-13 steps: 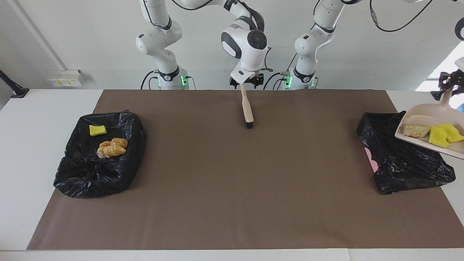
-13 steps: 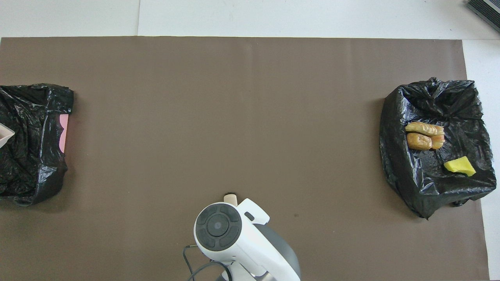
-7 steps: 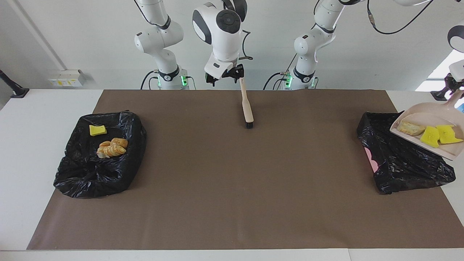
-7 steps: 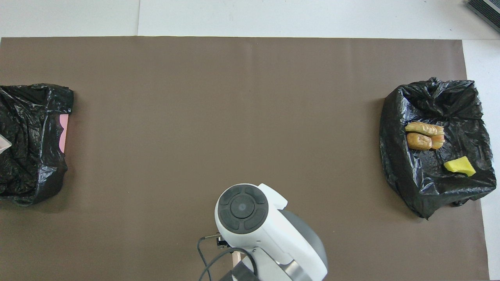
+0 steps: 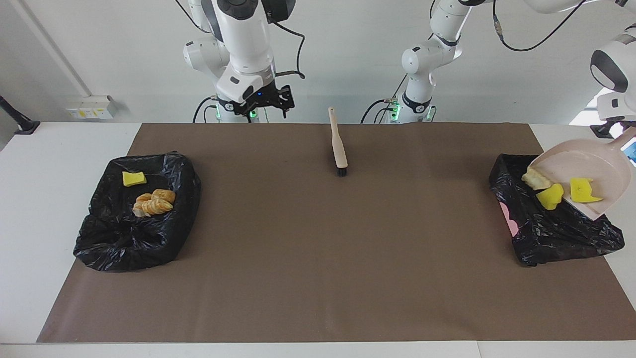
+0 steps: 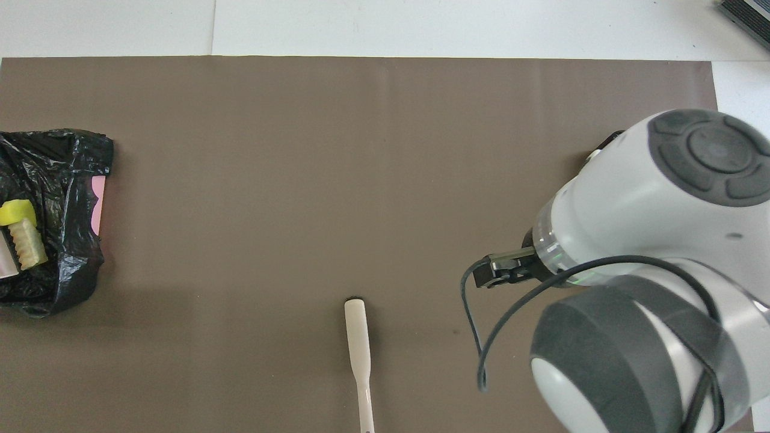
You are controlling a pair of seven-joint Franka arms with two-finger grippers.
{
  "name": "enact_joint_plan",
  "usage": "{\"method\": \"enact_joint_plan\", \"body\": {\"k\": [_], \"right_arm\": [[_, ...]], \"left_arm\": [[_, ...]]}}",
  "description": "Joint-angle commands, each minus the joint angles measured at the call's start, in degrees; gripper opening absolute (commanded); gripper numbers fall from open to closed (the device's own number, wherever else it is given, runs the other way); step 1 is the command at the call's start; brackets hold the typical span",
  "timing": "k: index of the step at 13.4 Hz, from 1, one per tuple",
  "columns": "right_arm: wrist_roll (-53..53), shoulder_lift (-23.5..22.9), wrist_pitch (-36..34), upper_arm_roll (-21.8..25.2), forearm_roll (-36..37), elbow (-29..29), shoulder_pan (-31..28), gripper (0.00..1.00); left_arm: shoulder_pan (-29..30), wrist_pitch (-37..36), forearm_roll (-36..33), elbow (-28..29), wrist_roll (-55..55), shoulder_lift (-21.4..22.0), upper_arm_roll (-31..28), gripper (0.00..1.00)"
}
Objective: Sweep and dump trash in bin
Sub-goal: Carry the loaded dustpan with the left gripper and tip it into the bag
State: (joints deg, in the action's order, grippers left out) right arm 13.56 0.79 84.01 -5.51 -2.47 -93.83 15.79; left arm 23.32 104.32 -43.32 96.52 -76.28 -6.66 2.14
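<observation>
I am tipping the pink dustpan, clamped apparently in my left gripper, over the bag-lined bin, while my open right gripper is hanging empty; scraps are risking bouncing past the rim.

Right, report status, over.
Left hand shut on dustpan, tipped over bin. Trash sliding at lip. Right hand open, clear of brush. Nothing blocking.

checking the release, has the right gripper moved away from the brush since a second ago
Yes. The right gripper has left the brush and swung up and away; the brush lies where it was.
</observation>
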Motion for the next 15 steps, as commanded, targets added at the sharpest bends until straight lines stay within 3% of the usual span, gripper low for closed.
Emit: {"method": "enact_joint_plan", "body": {"k": [1, 4, 7, 12, 15], "right_arm": [[-2.2, 0.1, -0.3, -0.6, 4.2, 1.8, -3.4, 1.00], [-6.4, -0.2, -0.2, -0.6, 4.4, 1.8, -10.2, 1.00], [-12.8, -0.6, 1.7, -0.3, 5.5, 1.8, -16.1, 1.00], [-18.0, -1.1, 8.4, -0.2, 6.3, 1.8, -24.0, 1.00], [-18.0, -2.7, 7.1, -0.2, 5.6, 5.4, -25.9, 1.00]], "left_arm": [[-0.8, 4.1, -4.7, 1.7, -2.2, 1.6, -0.7, 0.00], [-2.7, 4.6, -10.5, 0.2, -3.2, 0.9, -0.6, 0.00], [-3.2, 3.8, -9.9, -2.7, -4.2, 1.3, -0.4, 0.00], [-3.7, -3.8, 1.7, -8.0, -5.6, 1.9, 2.2, 0.00], [-4.5, -7.2, 5.3, -7.7, 0.9, 3.2, 4.8, 0.00]]}}
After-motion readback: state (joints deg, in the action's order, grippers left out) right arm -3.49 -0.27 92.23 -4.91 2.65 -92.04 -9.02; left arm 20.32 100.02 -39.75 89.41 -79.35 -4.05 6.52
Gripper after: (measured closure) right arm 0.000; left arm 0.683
